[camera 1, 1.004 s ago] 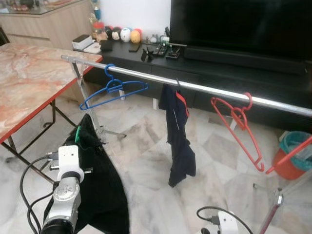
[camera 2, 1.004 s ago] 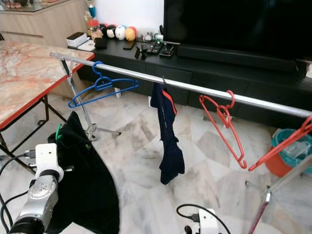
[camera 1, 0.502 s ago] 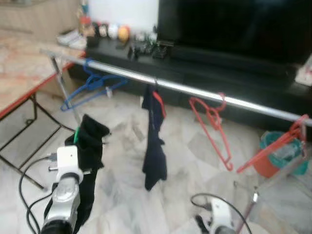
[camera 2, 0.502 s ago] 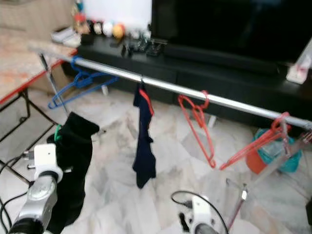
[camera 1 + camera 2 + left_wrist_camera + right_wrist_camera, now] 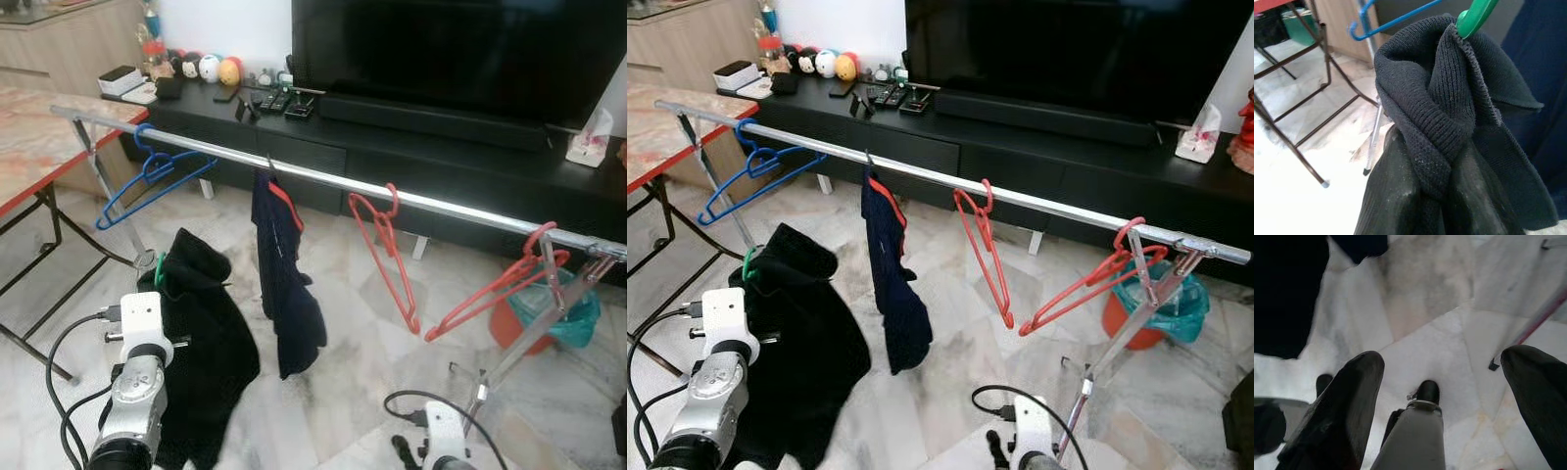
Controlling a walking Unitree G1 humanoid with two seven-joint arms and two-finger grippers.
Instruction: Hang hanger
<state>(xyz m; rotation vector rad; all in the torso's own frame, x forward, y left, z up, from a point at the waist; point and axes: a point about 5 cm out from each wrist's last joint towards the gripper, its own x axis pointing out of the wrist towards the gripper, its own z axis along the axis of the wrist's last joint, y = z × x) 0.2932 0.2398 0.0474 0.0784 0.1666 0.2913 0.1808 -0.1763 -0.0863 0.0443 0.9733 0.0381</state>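
Observation:
My left gripper (image 5: 1435, 147) is shut on a black knit garment (image 5: 201, 333) draped over a green hanger (image 5: 1474, 17). Its hook sticks out at the top of the cloth, and the bundle is below and in front of the silver rail (image 5: 323, 178). On the rail hang a blue hanger (image 5: 147, 181), a navy garment (image 5: 284, 284) and a red hanger (image 5: 387, 255). A second red hanger (image 5: 490, 294) is near the rail's right end. My right gripper (image 5: 1444, 362) is open, low over the floor.
A marble-topped table with a red edge (image 5: 29, 147) stands on the left. A black TV console (image 5: 441, 147) runs behind the rail. An orange bucket with a teal liner (image 5: 549, 313) sits by the rack's right leg (image 5: 519, 343). The floor is pale marble tile.
The view has swung to the right, bringing the rail's right end and the second red hanger into sight. My left gripper still holds the black garment below the rail.

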